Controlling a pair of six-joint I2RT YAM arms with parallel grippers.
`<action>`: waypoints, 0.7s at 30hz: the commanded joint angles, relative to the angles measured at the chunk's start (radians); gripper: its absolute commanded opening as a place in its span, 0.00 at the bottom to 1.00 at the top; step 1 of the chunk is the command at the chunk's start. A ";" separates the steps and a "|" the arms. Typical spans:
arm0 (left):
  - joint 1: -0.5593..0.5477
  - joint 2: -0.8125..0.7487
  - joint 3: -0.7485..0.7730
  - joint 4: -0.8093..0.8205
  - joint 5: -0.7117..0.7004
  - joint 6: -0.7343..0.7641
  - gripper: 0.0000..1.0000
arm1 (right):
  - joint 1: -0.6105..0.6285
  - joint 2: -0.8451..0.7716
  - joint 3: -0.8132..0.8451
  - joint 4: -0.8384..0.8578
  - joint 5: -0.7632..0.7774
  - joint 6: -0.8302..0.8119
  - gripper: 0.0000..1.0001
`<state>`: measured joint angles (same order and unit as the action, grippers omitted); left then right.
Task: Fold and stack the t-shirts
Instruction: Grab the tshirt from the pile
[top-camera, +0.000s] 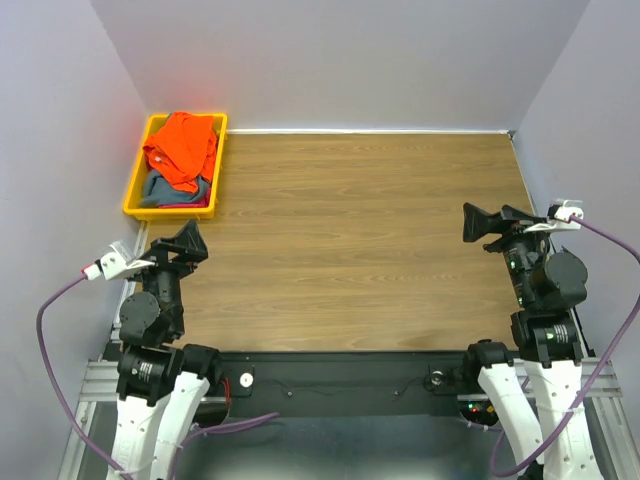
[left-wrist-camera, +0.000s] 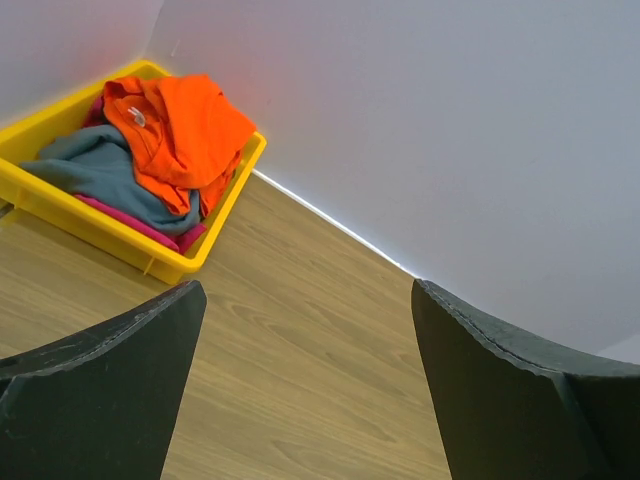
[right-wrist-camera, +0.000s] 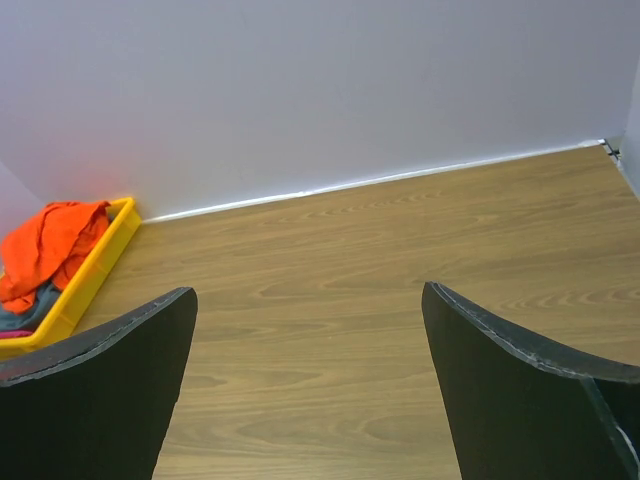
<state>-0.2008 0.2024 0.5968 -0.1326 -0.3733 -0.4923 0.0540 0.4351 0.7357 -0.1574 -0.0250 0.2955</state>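
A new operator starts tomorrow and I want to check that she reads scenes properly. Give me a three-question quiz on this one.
1. True or false: the orange shirt lies topmost in the bin.
2. Where on the table does the bin sit? A far-left corner; B far-right corner; C centre.
3. Fill in: the left tool and right tool are both ___ and hold nothing.
Key: 1 true; 2 A; 3 open.
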 joint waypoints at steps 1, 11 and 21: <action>0.003 0.022 0.001 0.047 0.007 -0.011 0.95 | 0.010 -0.004 0.004 0.019 0.019 -0.002 1.00; 0.003 0.210 0.043 0.028 0.050 -0.032 0.92 | 0.012 -0.010 -0.035 0.015 0.036 0.045 1.00; 0.023 0.694 0.222 0.111 0.043 -0.048 0.90 | 0.020 -0.039 -0.110 0.010 0.030 0.099 1.00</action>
<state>-0.1982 0.7540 0.7071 -0.1173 -0.3214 -0.5365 0.0612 0.4187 0.6357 -0.1738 0.0101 0.3614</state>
